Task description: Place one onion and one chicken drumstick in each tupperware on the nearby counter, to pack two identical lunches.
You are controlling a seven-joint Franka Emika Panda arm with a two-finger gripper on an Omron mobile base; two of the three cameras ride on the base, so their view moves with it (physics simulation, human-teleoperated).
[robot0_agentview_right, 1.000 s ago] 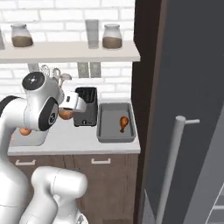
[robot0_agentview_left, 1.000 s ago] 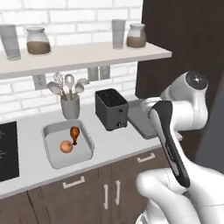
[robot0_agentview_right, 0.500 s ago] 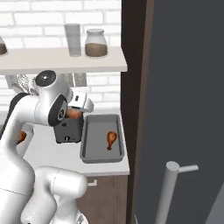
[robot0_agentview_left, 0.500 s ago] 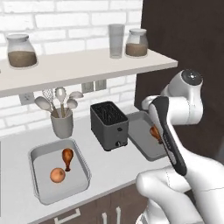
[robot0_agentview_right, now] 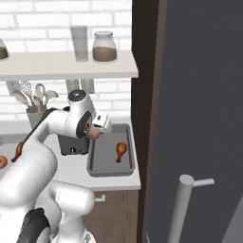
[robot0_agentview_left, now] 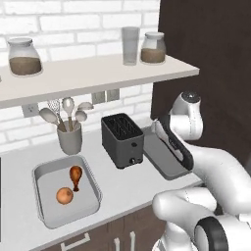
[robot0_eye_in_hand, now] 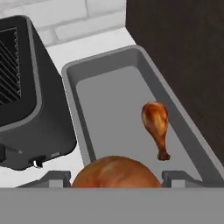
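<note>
At the hand view's bottom, the pincer [robot0_eye_in_hand: 114, 178] grips an onion [robot0_eye_in_hand: 114, 171] above the drumstick-holding tupperware [robot0_eye_in_hand: 109, 94].

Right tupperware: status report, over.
Gripper shut on onion, above right tupperware. One drumstick already inside. Left tupperware holds its onion and drumstick. Toaster close alongside, not blocking.
</note>
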